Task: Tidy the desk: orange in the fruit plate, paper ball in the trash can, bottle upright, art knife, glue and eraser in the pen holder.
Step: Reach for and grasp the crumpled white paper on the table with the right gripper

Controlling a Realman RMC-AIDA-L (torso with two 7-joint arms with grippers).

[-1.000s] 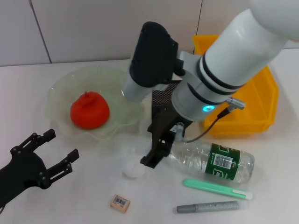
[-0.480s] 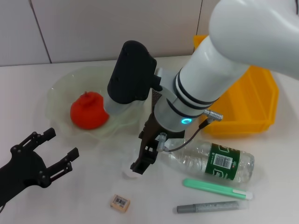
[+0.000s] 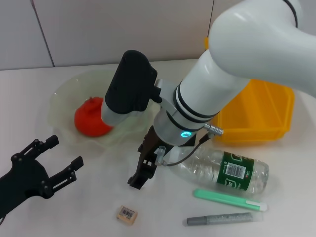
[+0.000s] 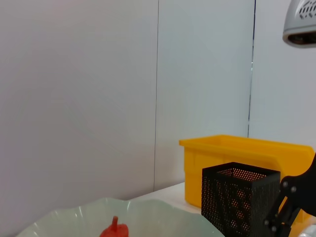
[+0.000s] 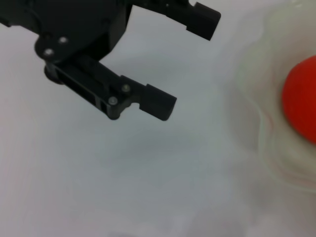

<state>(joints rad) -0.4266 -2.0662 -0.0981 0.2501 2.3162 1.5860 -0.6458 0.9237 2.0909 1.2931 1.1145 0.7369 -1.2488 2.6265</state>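
The orange (image 3: 87,120) lies in the fruit plate (image 3: 63,94), partly behind my right arm. My right gripper (image 3: 138,178) hangs low over the table between the plate and the eraser (image 3: 127,215). The paper ball is hidden under it. Right of that gripper, the bottle (image 3: 228,171) lies on its side. In front of the bottle lie the green art knife (image 3: 229,199) and the grey glue (image 3: 224,218). Only the left wrist view shows the pen holder (image 4: 239,197), standing before the trash can (image 4: 242,153). My left gripper (image 3: 66,151) rests open at the front left, holding nothing.
The yellow trash can (image 3: 261,116) stands at the back right, against the wall. My bulky right arm covers the middle of the desk. The right wrist view shows the left gripper (image 5: 185,61) beside the plate's rim (image 5: 259,123).
My right arm has swung left and lowered toward the front of the desk. Its gripper now covers the paper ball, which showed before. The left arm has not moved.
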